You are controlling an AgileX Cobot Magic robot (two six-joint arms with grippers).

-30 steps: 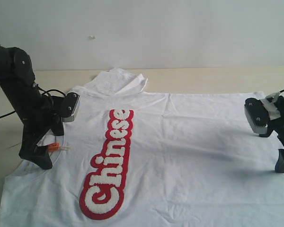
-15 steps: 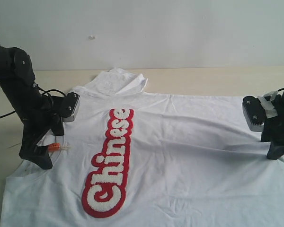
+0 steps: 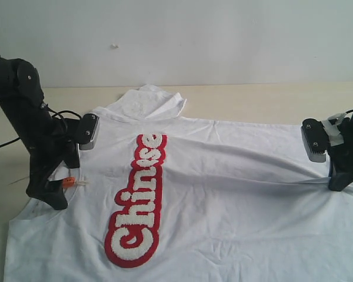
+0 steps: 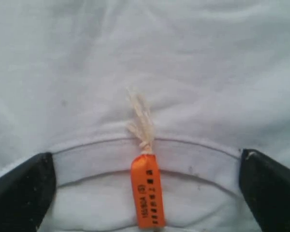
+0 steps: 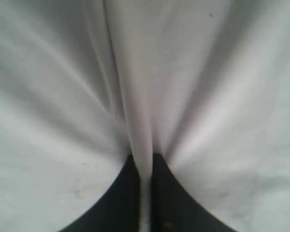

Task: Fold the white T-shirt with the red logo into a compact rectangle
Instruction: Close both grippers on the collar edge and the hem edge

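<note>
Cotton, limp and light, the white T-shirt [image 3: 235, 200] lies spread on the pale surface [image 3: 253, 97], red logo [image 3: 138, 205] upward. It looks likely to sag and crease, so hems are the places to hold. The right pincer [image 5: 144, 166] is closed on a pinched ridge of cloth. The left pincer [image 4: 144, 159] gapes wide astride the collar by the orange tag [image 4: 147, 195], holding nothing.

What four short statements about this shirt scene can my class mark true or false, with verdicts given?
1. The right gripper is shut on a pinch of the white T-shirt. True.
2. The left gripper is clamped on the orange tag. False: its jaws stand open on either side of it.
3. The red logo reads "Chinese". True.
4. The white T-shirt is folded into a rectangle. False: it lies spread open on the table.
</note>
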